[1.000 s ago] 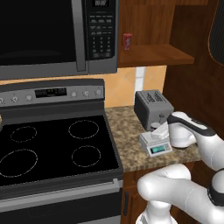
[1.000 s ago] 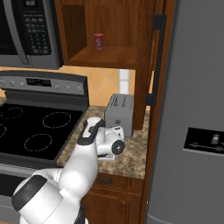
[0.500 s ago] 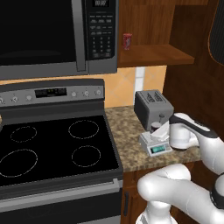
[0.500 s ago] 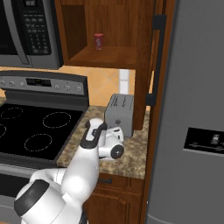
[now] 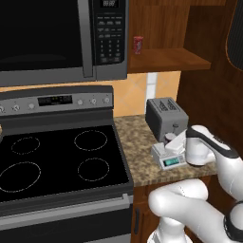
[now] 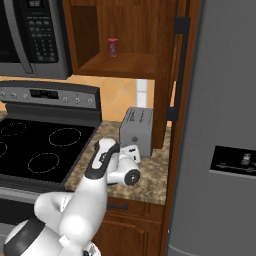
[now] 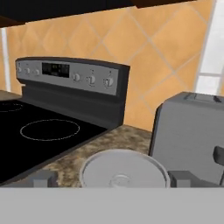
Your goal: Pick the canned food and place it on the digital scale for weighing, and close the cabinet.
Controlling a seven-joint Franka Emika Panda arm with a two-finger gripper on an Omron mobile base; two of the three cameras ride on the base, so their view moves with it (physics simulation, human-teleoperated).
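The canned food (image 7: 124, 169) shows its pale round top low in the hand view, between my gripper (image 7: 114, 178) fingers, with a gap on each side. From the left base view a dark-red sliver of the canned food (image 5: 169, 138) sits on the white digital scale (image 5: 159, 151), in front of the toaster. My gripper (image 5: 176, 142) is open around it, and my gripper (image 6: 132, 151) also appears beside the toaster in the right base view. The cabinet (image 5: 166, 59) stands open, its door (image 6: 179, 70) swung out with the black bar handle.
A grey two-slot toaster (image 5: 165, 115) stands right behind the scale. A slim bright red can (image 5: 138, 44) is on the cabinet shelf. The black stove (image 5: 57, 161) lies to the left, the microwave (image 5: 57, 38) above it, and a grey fridge (image 6: 225, 130) to the right.
My jaws have spread apart and let go of the can, which now rests on the scale. The arm has drawn back a little, towards its base.
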